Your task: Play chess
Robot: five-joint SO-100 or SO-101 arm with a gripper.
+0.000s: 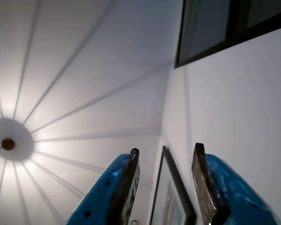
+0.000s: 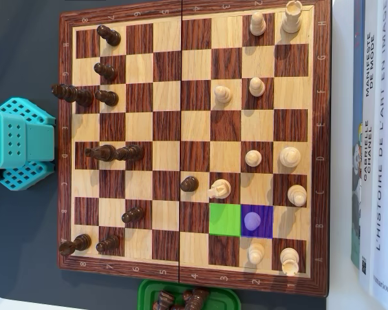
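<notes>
In the overhead view a wooden chessboard (image 2: 66, 129) lies with several dark pieces (image 2: 107, 153) on its left half and several light pieces (image 2: 253, 157) on its right half. One square is tinted green (image 2: 225, 219). The square to its right is tinted purple, and a light pawn (image 2: 251, 221) stands on it. A dark pawn (image 2: 189, 184) stands beside a light piece (image 2: 219, 189) near the middle. In the wrist view my gripper (image 1: 166, 149) points up at the ceiling. Its blue fingers (image 1: 124, 187) are open with nothing between them. The board is out of that view.
The arm's teal base (image 2: 22, 142) sits left of the board. A green tray (image 2: 149, 294) holding dark pieces lies below the board's bottom edge. Books (image 2: 375, 148) lie along the right side. The wrist view shows a ceiling lamp (image 1: 8, 144), a framed picture (image 1: 171, 197) and a window (image 1: 225, 23).
</notes>
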